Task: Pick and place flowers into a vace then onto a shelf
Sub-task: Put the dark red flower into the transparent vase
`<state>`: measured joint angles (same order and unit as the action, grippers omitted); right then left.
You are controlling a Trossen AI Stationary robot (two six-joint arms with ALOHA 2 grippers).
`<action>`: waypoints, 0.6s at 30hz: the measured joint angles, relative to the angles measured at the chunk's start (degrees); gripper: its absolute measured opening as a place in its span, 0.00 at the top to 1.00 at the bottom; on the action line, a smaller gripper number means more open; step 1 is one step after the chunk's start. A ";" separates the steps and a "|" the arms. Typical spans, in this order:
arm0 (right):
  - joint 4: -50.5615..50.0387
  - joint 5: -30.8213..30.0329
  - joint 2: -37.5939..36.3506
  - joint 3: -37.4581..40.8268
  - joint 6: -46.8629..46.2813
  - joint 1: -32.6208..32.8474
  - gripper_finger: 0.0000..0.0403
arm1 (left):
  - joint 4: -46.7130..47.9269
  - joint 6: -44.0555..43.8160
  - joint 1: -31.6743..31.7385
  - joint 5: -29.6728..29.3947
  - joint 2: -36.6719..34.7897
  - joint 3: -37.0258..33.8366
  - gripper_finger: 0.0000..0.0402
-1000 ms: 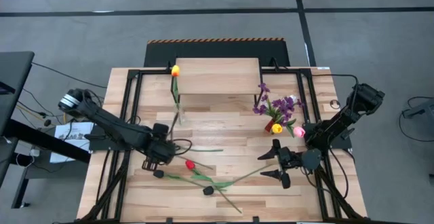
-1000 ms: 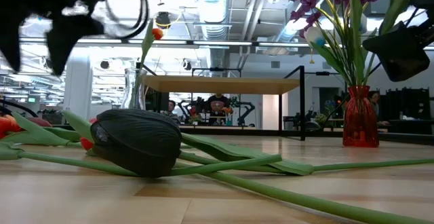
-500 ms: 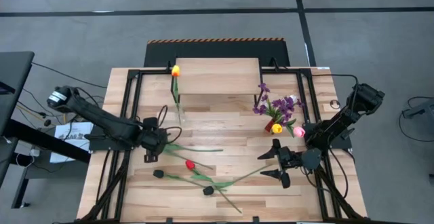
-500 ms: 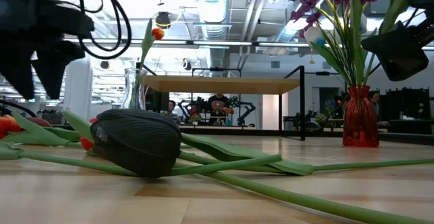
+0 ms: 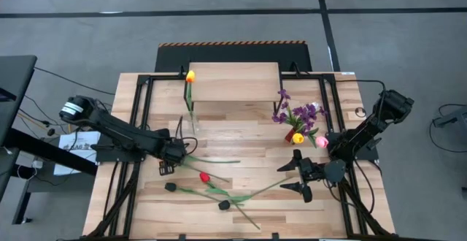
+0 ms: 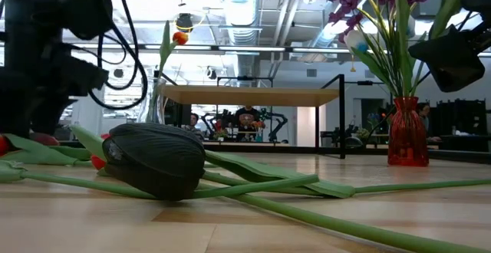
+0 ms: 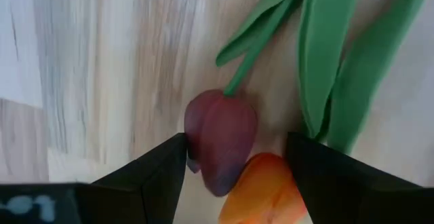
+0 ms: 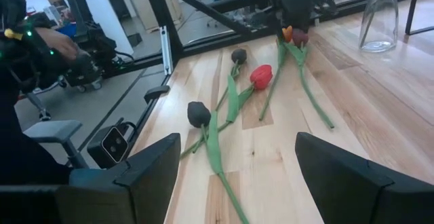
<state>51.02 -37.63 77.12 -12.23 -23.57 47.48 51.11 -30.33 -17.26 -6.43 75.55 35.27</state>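
The left gripper (image 7: 234,176) hangs part open and empty with a dark red flower (image 7: 221,139) and an orange flower (image 7: 261,190) lying on the surface between its fingers, both probably light and soft-headed, best pinched on the springy green stem.
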 joint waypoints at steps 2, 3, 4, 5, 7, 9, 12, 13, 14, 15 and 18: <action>-0.02 0.01 0.00 0.00 0.00 0.00 0.29 | -0.60 0.21 0.00 -0.27 1.86 0.00 0.40; -0.01 0.02 0.00 0.00 0.00 0.00 0.29 | -1.22 0.51 0.00 -0.25 2.80 0.00 0.40; 0.00 0.01 0.00 0.00 0.00 0.00 0.29 | -2.01 1.20 0.02 -0.33 3.59 0.00 0.40; -0.02 0.02 0.00 0.00 0.00 0.00 0.29 | -2.56 2.03 0.00 -0.40 4.28 0.09 0.40; -0.02 0.02 0.00 0.00 0.00 0.00 0.29 | -3.23 4.09 0.00 -0.34 5.65 0.36 0.40; -0.02 0.02 0.00 0.00 0.00 0.00 0.29 | -3.03 4.91 0.00 -0.49 6.65 0.98 0.40; -0.02 0.04 0.00 0.00 0.00 0.00 0.29 | -2.76 6.90 0.00 -0.42 6.97 1.88 0.42; -0.02 0.04 0.00 0.00 0.00 0.00 0.29 | -2.60 7.29 0.00 -0.40 7.08 2.23 0.44; -0.02 0.04 0.00 0.00 0.00 0.00 0.29 | -2.60 7.54 0.00 -0.23 7.19 2.66 0.46; -0.02 0.04 0.00 0.00 0.00 0.00 0.29 | -3.09 7.76 0.00 -0.04 7.23 3.30 0.49; -0.02 0.04 0.00 0.00 0.00 0.00 0.29 | -3.32 9.29 -0.02 -0.07 7.13 4.88 0.60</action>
<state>51.00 -37.58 77.12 -12.23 -23.57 47.48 47.79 -21.04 -17.28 -6.50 82.68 40.14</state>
